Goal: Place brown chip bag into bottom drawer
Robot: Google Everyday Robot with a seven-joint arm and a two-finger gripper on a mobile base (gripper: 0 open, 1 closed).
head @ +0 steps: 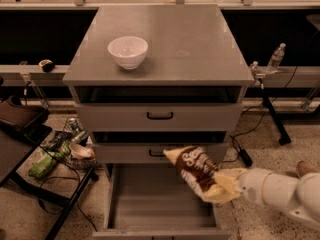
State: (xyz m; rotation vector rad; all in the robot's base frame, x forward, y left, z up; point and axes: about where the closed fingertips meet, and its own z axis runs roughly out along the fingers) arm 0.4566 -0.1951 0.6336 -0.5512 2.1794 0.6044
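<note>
In the camera view, the chip bag [194,170] hangs in the air at the lower middle-right of the frame. It is tilted, with its upper end in front of the middle drawer [125,153] and its body over the right side of the open bottom drawer [145,204]. It does not touch the drawer floor. The gripper [226,186] sits at the bag's lower right end, on the tip of the white arm [280,191] that comes in from the right edge. Its jaws are clenched on the bag's pale cream end and are largely hidden by the crumpled foil.

The bag looks light, soft and air-filled, with a slick, crinkly skin. Held by one end, it will likely sag and swing, and it could slip if the pinch loosens. The flat sealed end seems the sensible place to hold it, since squeezing the puffy middle would crush the chips. The drawer is wide and deep, so a low drop should do no harm.

A white bowl [128,51] stands at the upper left of the counter [200,39], well apart from the bag.
</note>
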